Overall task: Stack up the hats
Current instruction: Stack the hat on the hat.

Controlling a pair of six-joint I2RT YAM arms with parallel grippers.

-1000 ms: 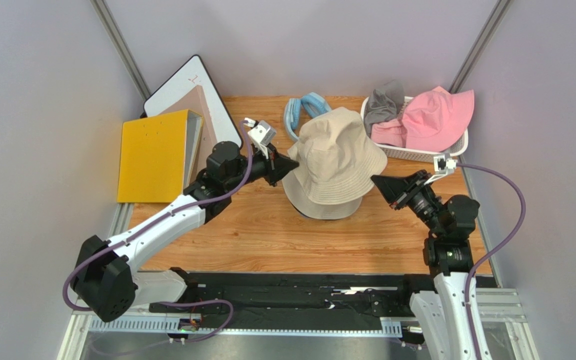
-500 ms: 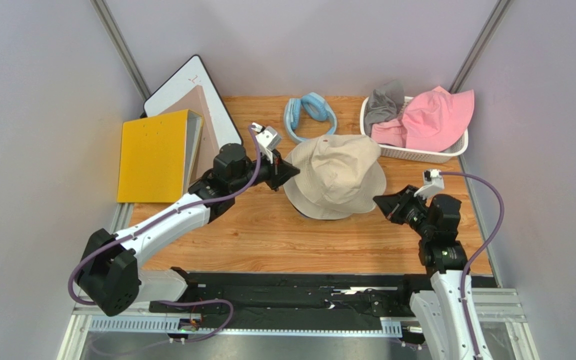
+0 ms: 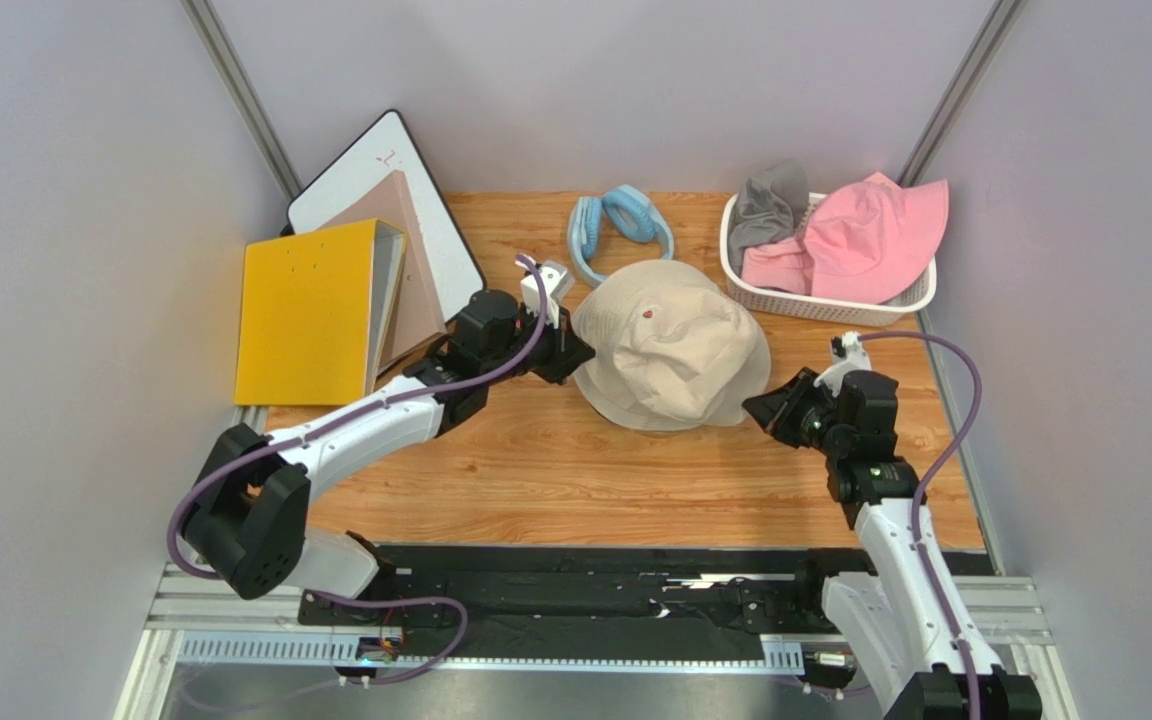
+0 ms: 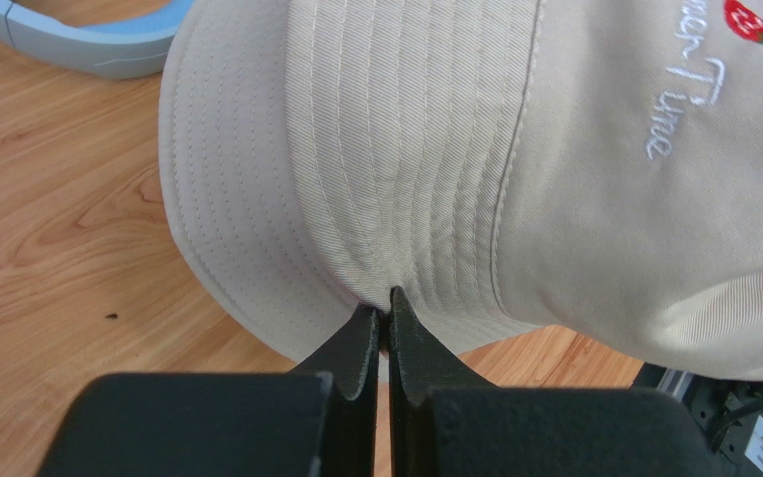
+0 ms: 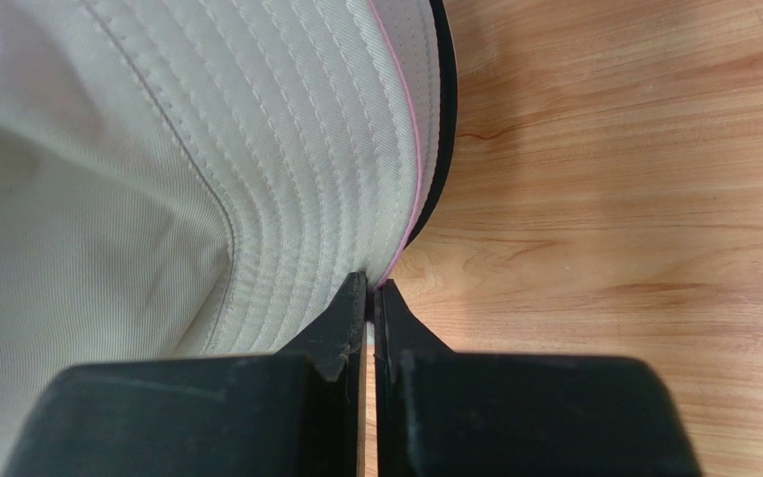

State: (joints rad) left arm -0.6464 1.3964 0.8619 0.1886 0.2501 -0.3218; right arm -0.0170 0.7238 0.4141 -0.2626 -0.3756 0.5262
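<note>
The beige bucket hat (image 3: pixel 672 360), held higher a second ago, now sits lowered at the middle of the worktop (image 3: pixel 537 465) over a black brim (image 5: pixel 442 119); left gripper (image 4: pixel 387 298) and right gripper (image 5: pixel 371 288) stay pinched tight on its opposite brim edges; pink hat (image 3: pixel 875 233) and grey hat (image 3: pixel 767 203) lie in the far-right basket (image 3: pixel 838 309).

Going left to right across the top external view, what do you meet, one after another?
Yellow flat folder → left arm's black pincer → beige fabric bucket hat → right arm's black pincer → pink fabric bucket hat in the white basket.
</note>
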